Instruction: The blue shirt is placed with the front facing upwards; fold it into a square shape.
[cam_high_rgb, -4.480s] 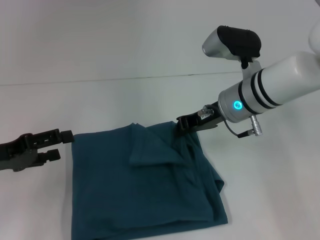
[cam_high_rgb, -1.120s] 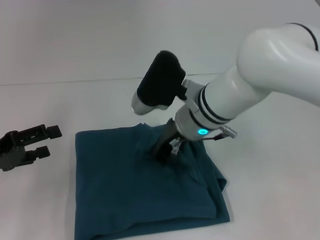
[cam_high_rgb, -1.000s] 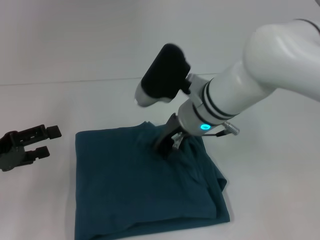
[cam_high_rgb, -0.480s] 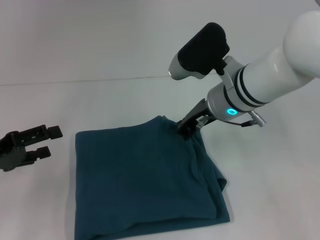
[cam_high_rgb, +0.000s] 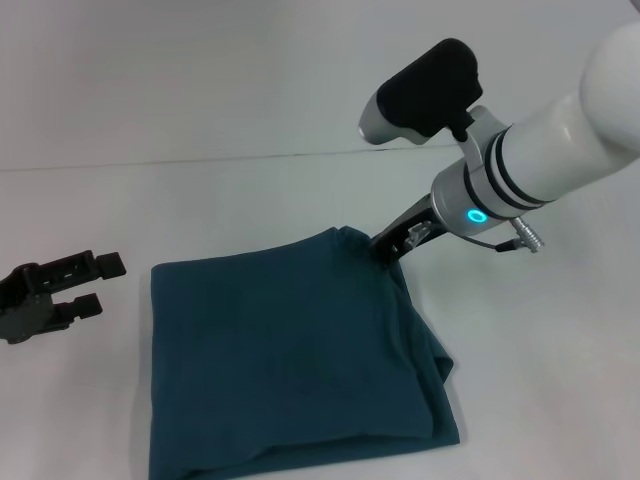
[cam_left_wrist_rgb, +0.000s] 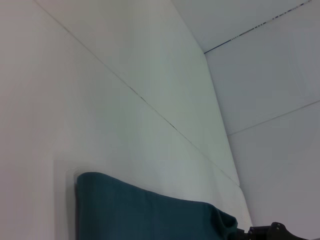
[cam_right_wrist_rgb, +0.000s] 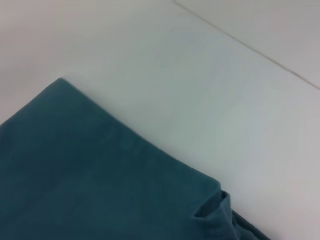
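The right gripper (cam_high_rgb: 385, 246) pinched the folded blue shirt's (cam_high_rgb: 290, 360) far corner, its near hem cut off, while the spread-jawed left gripper (cam_high_rgb: 95, 282) hovered apart above the worktop (cam_high_rgb: 250, 190).

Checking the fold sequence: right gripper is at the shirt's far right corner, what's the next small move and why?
Probably lower that corner flat and release. The right gripper holds the far right corner of the blue shirt pinched up in a small peak, while the rest already lies as a rough square on the table. The left gripper sits open, off to the shirt's left.
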